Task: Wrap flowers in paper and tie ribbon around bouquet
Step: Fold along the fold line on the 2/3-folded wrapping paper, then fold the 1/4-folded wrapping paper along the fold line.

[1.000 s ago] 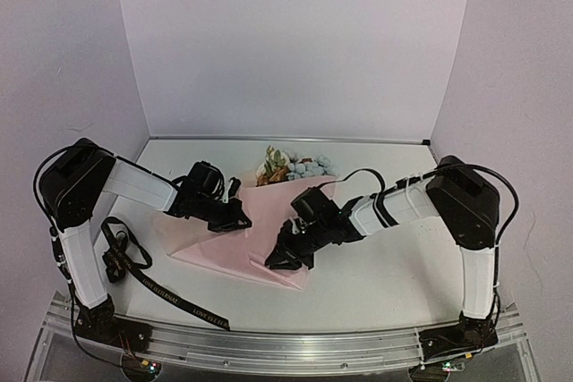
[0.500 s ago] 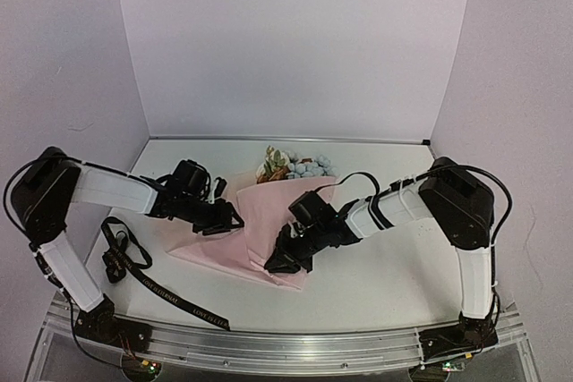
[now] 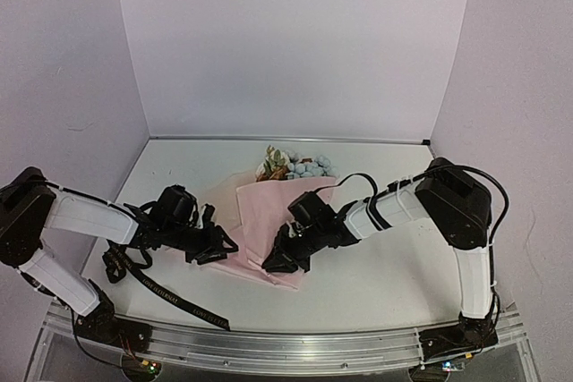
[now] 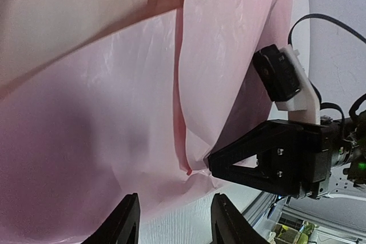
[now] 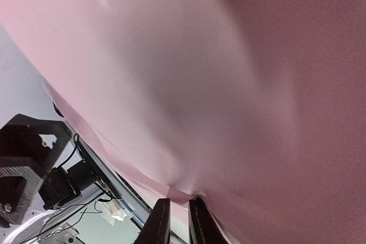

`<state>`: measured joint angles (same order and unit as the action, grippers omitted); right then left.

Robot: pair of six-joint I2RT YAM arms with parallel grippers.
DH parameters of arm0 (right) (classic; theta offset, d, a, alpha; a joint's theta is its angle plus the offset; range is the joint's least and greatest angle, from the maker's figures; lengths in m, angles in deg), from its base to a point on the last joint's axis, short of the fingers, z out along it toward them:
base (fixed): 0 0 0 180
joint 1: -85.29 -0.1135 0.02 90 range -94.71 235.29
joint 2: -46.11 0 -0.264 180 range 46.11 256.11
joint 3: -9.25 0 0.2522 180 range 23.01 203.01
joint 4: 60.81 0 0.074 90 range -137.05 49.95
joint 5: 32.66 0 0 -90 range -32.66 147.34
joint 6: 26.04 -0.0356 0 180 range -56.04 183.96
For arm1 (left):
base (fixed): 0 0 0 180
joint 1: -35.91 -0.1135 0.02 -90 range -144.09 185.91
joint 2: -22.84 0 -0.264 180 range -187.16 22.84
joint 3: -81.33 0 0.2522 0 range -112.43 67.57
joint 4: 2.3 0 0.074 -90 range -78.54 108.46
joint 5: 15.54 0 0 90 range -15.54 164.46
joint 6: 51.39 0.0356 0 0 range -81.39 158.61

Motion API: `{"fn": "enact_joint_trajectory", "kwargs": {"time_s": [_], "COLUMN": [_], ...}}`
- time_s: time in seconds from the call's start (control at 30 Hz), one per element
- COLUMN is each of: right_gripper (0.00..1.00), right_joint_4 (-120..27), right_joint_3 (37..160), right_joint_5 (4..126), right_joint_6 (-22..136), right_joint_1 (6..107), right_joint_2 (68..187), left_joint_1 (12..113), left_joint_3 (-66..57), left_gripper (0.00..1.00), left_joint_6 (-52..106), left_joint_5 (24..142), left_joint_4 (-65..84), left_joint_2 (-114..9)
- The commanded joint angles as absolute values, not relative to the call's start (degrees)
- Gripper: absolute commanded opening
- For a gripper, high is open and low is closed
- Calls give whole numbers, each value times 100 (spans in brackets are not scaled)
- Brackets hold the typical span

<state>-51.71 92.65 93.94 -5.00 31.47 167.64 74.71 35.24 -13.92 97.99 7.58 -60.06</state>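
The flowers lie at the far middle of the table, their stems hidden under the pale pink paper. The paper is folded over them into a rough cone pointing toward the front. My right gripper is shut on the paper's near tip; in the right wrist view a pinched fold sits between its nearly closed fingers. My left gripper stands open just left of that tip, close to the paper's left edge. In the left wrist view nothing lies between its fingers. The black ribbon lies at the front left.
The right gripper's black finger shows close ahead in the left wrist view. The ribbon's coiled end lies under the left forearm. A metal rail runs along the near edge, and purple walls enclose the table.
My left gripper opened, letting go of the paper, and drew back toward the front left, lower over the table. The right gripper kept its hold on the paper's tip.
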Motion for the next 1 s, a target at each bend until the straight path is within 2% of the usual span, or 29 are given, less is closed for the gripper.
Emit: {"fn": "enact_joint_trajectory", "kwargs": {"time_s": [0.0, 0.3, 0.77, 0.97], "right_gripper": [12, 11, 11, 11], "right_joint_4": [-5019, -5062, -5103, -5149], "right_joint_3": [9251, 9137, 9053, 9021], "right_joint_5": [9166, 9111, 9117, 9124], "right_joint_6": [-514, -504, -510, -510], "right_joint_1": [3110, 3107, 3112, 3109], "right_joint_2": [16996, 17027, 17055, 17044], "left_joint_1": [7681, 7757, 7340, 6816], "left_joint_3": [3672, 4209, 4529, 4743], "left_gripper": [42, 36, 37, 39], "left_joint_6": [-1805, -1882, -2130, -2313], "left_joint_5": [9826, 9113, 7515, 7049], "left_joint_4": [-5, 454, 2001, 2496], "left_joint_2": [-6289, -6080, -5178, -4842]}}
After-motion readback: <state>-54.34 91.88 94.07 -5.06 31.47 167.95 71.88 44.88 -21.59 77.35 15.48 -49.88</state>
